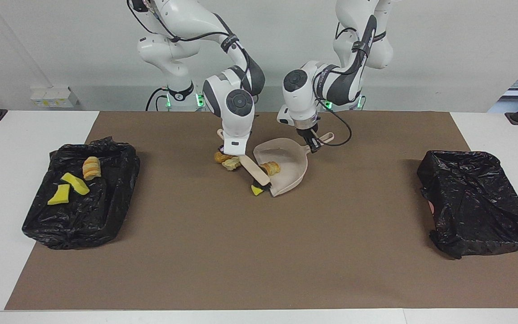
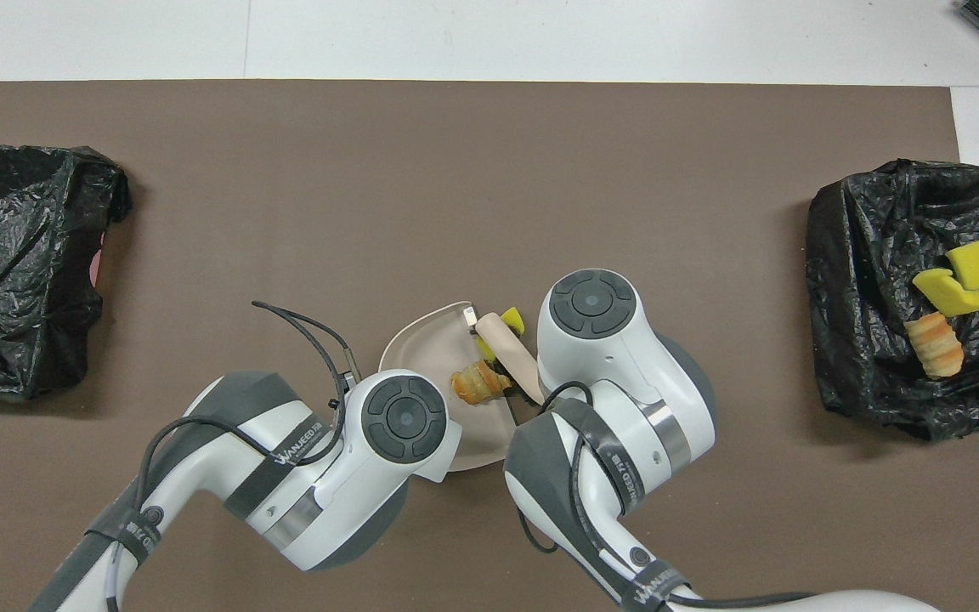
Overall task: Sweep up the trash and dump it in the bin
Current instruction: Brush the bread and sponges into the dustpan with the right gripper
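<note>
trash: bread bit (image 1: 271, 168) in dustpan (image 1: 291, 176), light, crumbly; sponge (image 1: 256, 190) soft | my right tool (image 1: 224, 150) clamps brush (image 1: 255, 172), left tool (image 1: 311, 145) clamps dustpan handle, frame centre

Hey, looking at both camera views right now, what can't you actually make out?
- Overhead view: the right arm's wrist covers the two bread pieces beside the dustpan.
- Overhead view: both grippers are under their own wrists.
- Facing view: the brush head hides most of the yellow sponge chunk.
- Both views: the crumpled liner hides the inside of the bin at the left arm's end.
</note>
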You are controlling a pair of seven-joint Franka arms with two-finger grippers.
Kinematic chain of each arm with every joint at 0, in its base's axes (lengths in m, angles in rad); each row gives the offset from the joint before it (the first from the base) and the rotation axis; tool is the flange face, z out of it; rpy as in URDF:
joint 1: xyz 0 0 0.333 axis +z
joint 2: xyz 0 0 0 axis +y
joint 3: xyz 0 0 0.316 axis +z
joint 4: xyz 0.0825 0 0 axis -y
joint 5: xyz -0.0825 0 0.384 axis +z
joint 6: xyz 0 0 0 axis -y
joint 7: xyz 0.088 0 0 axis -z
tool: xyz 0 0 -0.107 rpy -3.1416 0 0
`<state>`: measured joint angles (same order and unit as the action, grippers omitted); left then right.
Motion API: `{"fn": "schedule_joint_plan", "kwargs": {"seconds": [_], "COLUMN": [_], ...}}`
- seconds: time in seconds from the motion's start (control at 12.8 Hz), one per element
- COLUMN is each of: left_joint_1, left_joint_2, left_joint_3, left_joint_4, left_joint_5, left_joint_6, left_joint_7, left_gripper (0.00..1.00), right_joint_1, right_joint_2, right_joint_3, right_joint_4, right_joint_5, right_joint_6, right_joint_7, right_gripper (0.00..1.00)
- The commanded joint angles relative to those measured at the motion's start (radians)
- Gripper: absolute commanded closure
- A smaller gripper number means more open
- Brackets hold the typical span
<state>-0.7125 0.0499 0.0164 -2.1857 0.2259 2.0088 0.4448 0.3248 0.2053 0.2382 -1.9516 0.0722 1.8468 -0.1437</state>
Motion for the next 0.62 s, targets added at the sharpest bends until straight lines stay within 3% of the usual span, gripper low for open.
{"fn": "schedule_joint_plan", "kwargs": {"seconds": [0.0, 0.39, 0.55], "left_joint_1": [0.015, 0.015, 0.015], "left_joint_2": [-0.025, -0.025, -0.025], "left_joint_3": [0.000, 0.000, 0.000], "left_joint_4": [-0.031, -0.031, -0.031], "left_joint_5": [-0.011, -0.016, -0.016], "left_joint_6": [0.028, 0.028, 0.028], "left_joint_7": [-0.032, -0.031, -0.031], "left_gripper": [1.00, 1.00, 1.00], "right_joint_1": [-0.024, -0.156, -0.182], "right_joint_2": [-0.075, -0.184, -0.233], "right_joint_3": [0.000, -0.013, -0.013], "right_joint_4": [-0.007, -0.015, -0.094], "right_joint_5": [0.089, 0.086, 0.051], "right_joint_6": [-0.064, -0.214, -0.203], "right_joint_7": [0.006, 0.076, 0.154], "right_gripper": [1.00, 1.00, 1.00]}}
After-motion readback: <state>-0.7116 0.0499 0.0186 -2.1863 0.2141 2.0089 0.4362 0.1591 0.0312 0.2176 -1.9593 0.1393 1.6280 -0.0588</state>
